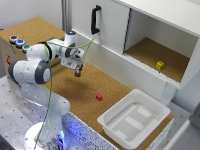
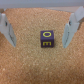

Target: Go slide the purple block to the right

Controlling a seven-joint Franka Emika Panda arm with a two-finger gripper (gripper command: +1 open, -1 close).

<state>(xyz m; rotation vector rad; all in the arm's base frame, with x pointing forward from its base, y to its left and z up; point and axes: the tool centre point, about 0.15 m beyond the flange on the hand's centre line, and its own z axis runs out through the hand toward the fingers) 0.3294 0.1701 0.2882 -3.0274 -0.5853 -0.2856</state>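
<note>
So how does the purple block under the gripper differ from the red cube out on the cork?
The purple block is dark purple with yellow markings on its faces; the red cube is plain red as far as can be seen. The purple block lies right below the open gripper, between its fingers; the red cube sits apart from the arm, towards the white bin. Both rest on the cork surface.

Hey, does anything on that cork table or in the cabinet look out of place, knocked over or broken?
Nothing stands out. The purple block sits flat on the cork between the open gripper fingers, the red cube rests upright on the table, the yellow-green cube sits in the cabinet, and the white bin looks intact.
</note>
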